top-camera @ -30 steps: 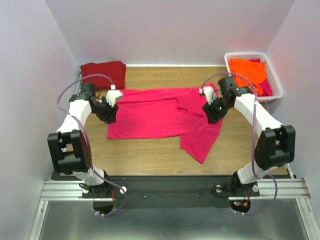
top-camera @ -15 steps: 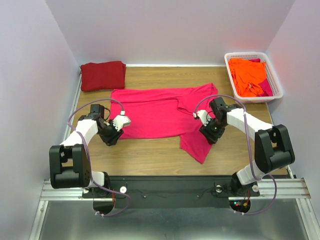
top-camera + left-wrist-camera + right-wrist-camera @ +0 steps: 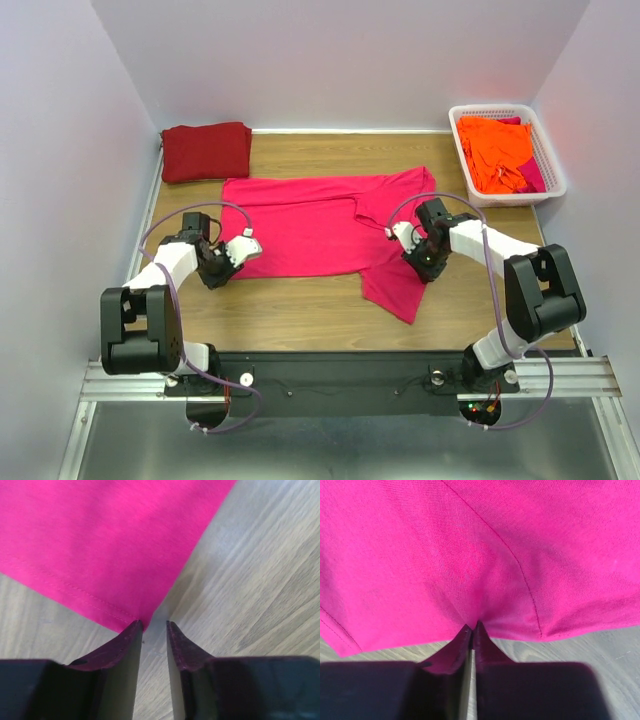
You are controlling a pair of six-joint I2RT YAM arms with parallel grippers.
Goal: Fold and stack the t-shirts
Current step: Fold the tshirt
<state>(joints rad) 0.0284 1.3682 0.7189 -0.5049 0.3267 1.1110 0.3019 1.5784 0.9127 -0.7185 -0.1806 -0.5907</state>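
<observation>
Pinching pink t-shirt [image 3: 470, 555]: right pincer [image 3: 471, 626] clenched, moved nearer | left pincer [image 3: 154, 624] released, now at hem corner

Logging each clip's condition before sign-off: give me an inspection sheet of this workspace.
Surface: wooden table.
Job's things: pink t-shirt spread mid-table, its right part folded over; maroon t-shirt folded, far left; orange t-shirts in white basket, far right.
Clutter: nothing seen.
Grippers: left gripper open at the pink t-shirt's near left corner; right gripper shut on its cloth.
Cables: left arm's cable and right arm's cable loop above their arms.
Surroundings: pale walls on three sides.
</observation>
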